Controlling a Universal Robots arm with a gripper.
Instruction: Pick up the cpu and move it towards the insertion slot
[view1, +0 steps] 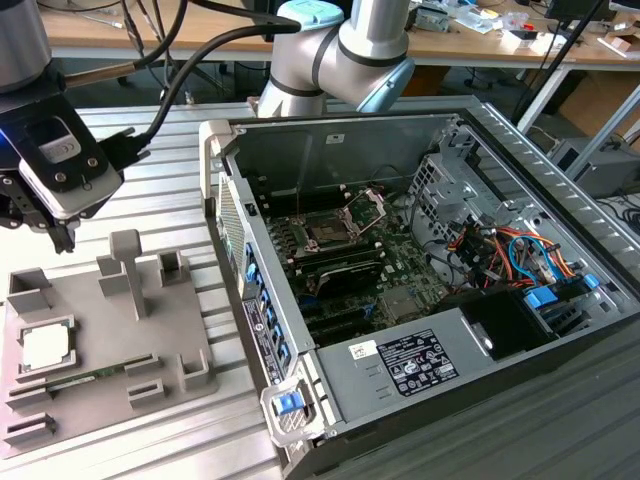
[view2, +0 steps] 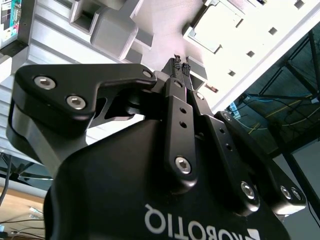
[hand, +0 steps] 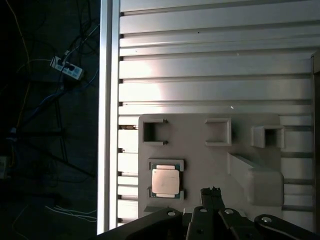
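While your end effector (view2: 180, 64) hovers with fingertips pressed together, empty, the cpu (hand: 166, 181) rests in its grey fixture (view1: 100, 322), well apart from the insertion slot (view1: 328, 232).

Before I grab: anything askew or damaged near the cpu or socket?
Nothing stands out. The cpu lies flat and square in its grey holder; the insertion slot has its bracket raised; the pincer is shut, apart from the cpu.

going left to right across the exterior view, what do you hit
cpu → grey post → insertion slot → orange and blue cables
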